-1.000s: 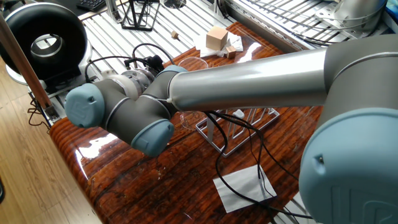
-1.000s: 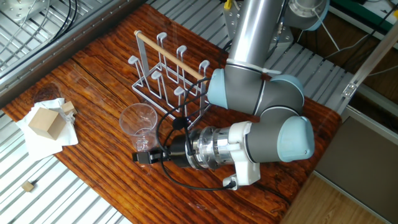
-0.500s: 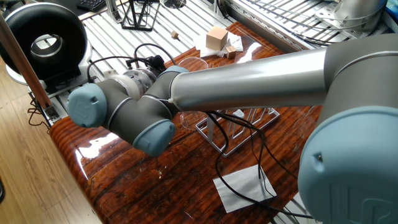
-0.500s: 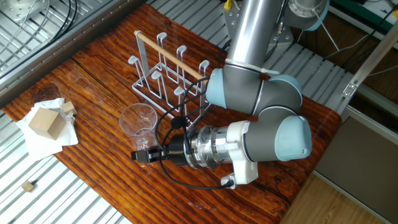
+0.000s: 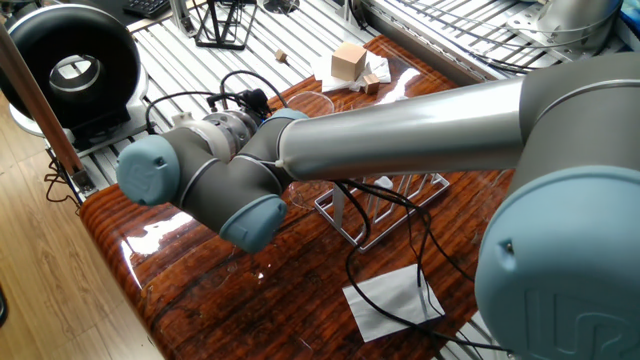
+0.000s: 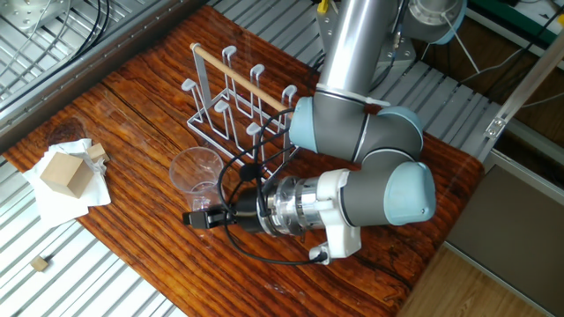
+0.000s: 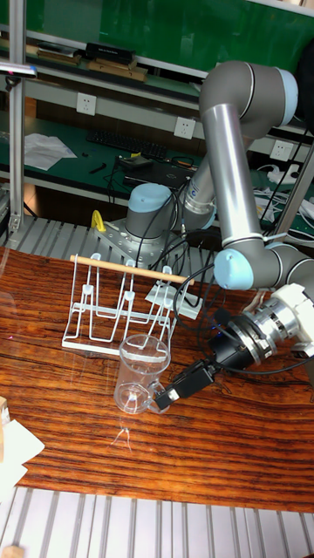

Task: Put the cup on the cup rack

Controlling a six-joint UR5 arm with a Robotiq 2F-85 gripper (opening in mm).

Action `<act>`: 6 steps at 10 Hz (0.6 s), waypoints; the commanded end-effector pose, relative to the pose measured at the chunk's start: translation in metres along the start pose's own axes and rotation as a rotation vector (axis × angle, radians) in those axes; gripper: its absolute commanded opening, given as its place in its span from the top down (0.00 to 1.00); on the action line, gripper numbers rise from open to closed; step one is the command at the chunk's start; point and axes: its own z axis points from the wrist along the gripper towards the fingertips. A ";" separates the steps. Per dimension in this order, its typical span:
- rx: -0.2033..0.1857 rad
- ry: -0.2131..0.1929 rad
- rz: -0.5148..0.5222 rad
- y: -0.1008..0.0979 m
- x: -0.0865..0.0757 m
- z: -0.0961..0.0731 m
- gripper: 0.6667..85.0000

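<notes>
**Cup not yet racked, pick pending**

Cup point(image 7: 142, 373) stands upright on the table point(image 6: 141, 106), just in front of the cup rack point(image 7: 122, 301). Gripper point(image 7: 164, 399) sits high beside the cup's handle, touching or nearly so; jaw opening can't be made out. Left to do: grasp, lift, invert onto a peg.
</notes>
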 end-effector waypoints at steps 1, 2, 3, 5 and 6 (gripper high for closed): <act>-0.004 0.008 0.001 0.001 0.004 0.004 0.49; -0.004 0.008 0.001 0.001 0.004 0.005 0.49; -0.003 0.009 0.000 0.000 0.005 0.005 0.49; -0.001 0.009 -0.002 0.000 0.005 0.005 0.51; 0.000 0.010 -0.006 0.000 0.005 0.005 0.51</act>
